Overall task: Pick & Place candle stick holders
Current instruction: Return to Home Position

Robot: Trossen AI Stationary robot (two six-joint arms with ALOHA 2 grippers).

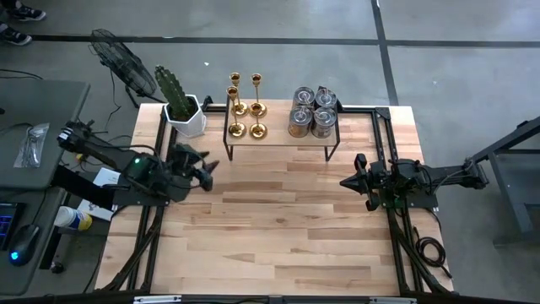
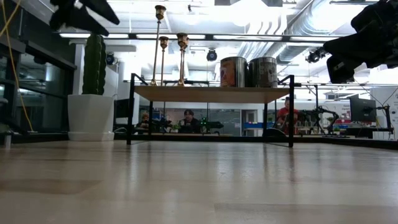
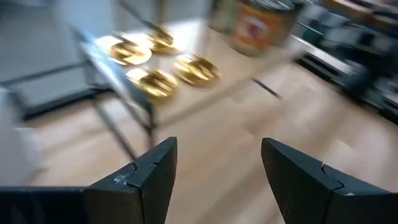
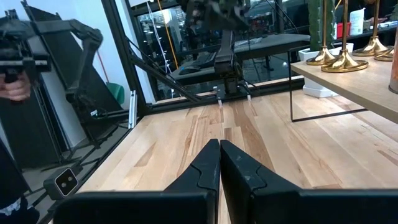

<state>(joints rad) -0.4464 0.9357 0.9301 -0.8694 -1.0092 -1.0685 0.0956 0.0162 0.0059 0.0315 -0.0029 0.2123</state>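
Left end effector (image 1: 208,170) hovers beside shelf's (image 1: 277,128) front-left corner.

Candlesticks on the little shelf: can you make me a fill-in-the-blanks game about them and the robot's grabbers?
The shelf holds ____ gold candlesticks.
In the high view, the silver cans stand to the ____ of the gold ones.
The left gripper has its fingers ____.
The right gripper has its fingers ____.
Missing words: four; right; open; shut.
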